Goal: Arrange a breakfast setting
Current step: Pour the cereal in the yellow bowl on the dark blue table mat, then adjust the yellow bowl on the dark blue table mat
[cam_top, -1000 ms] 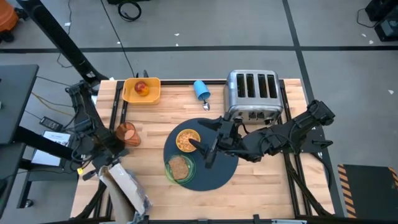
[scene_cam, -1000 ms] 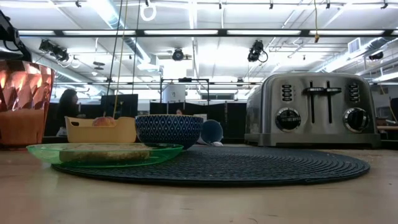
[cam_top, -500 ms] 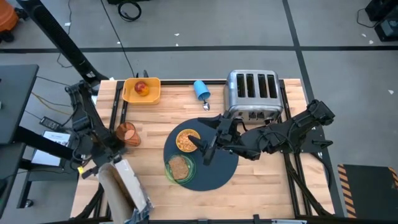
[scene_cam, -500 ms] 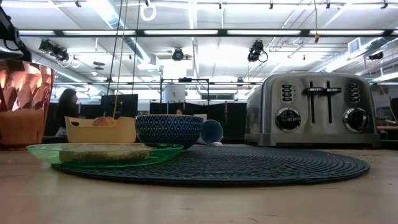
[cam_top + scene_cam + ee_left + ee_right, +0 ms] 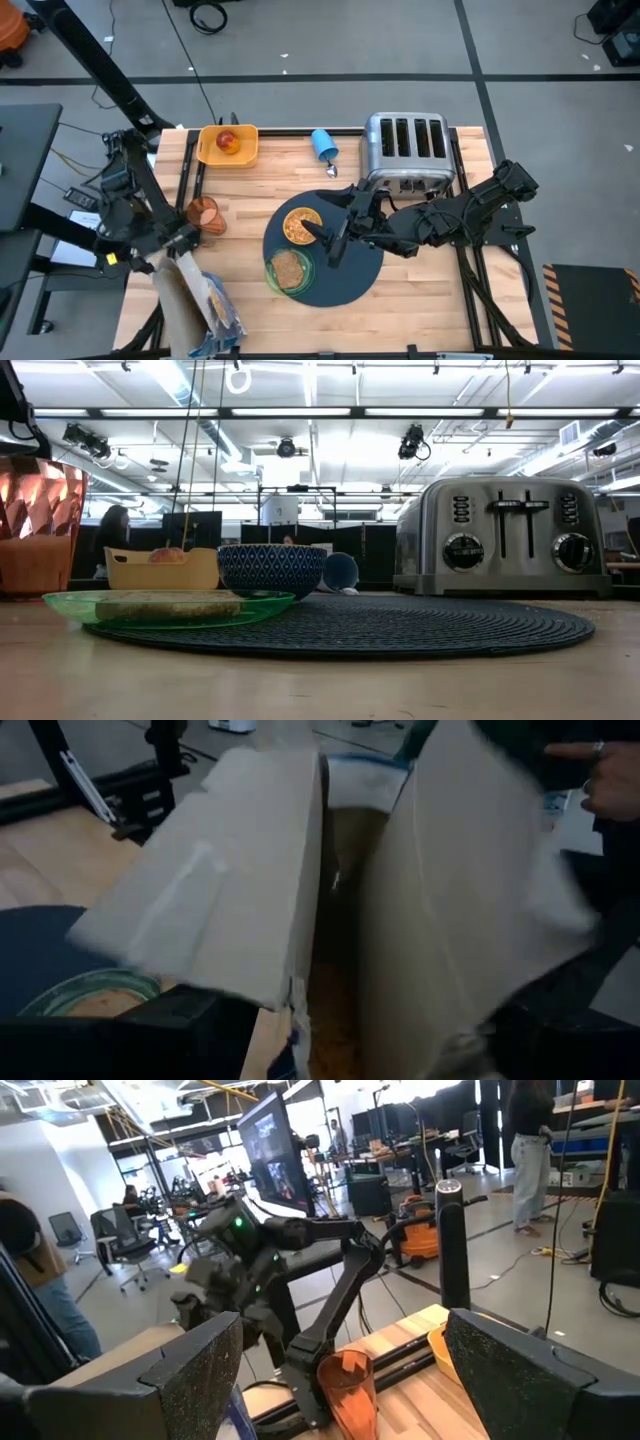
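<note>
Left hand (image 5: 165, 255) sits at the bench's (image 5: 420, 300) left edge against a cardboard cereal box (image 5: 195, 300), its arm folded close. The right hand (image 5: 335, 245) hovers over the mat (image 5: 350, 285) beside the cereal bowl (image 5: 301, 225). From the low view, the orange tumbler (image 5: 35, 525) stands upright on the bench, beside the green plate (image 5: 165, 605). In the left wrist view the box fills the gap between the fingers, and I cannot tell whether they grip it. In the right wrist view the fingers (image 5: 190, 1370) are spread wide and empty, facing the tumbler. It is probably light, stiff and faceted, best taken round mid-wall.

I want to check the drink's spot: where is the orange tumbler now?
In the high view the orange tumbler stands on the table's left side, off the mat, left of the cereal bowl.
</note>
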Robot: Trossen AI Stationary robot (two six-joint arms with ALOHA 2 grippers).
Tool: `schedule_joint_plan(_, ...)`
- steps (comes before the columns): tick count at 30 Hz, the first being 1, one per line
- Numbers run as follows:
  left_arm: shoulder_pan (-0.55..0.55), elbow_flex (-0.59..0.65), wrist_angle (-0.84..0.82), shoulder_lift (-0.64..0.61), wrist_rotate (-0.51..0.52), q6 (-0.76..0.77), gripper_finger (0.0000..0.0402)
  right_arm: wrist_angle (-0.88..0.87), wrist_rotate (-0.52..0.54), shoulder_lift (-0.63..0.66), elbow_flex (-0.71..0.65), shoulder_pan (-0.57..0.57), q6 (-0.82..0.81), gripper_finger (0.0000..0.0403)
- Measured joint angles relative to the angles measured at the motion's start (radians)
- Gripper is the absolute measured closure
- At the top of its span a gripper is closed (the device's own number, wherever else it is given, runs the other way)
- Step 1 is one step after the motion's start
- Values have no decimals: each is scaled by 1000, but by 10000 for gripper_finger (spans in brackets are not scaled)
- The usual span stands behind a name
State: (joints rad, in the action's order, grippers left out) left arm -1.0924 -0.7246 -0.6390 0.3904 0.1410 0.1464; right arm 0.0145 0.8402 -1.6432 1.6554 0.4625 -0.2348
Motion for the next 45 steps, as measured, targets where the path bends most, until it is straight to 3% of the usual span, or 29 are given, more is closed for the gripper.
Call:
schedule_joint_plan(17, 0, -181, -18, 1, 15, -109, 120, 15, -25, 0, 0, 0, 6, 52)
schedule_joint_plan(25, 1, -205, 219, 4, 51, -207, 120, -1, -104, -26, 0, -35, 29, 54)
schedule_joint_plan(31, 3, -232, 297, 52, 240, -223, 120, -74, -216, -73, 0, -89, 52, 55)
schedule_joint_plan(36, 3, -310, 297, 143, 451, -223, 120, -314, -336, -74, 0, -136, 35, 55)
schedule_joint_plan(40, 28, -369, 299, 213, 672, -221, 120, -456, -496, -77, -7, -184, 40, 55)
schedule_joint_plan(45, 128, -387, 292, 256, 873, -156, 120, -526, -681, -130, -44, -245, 202, 55)
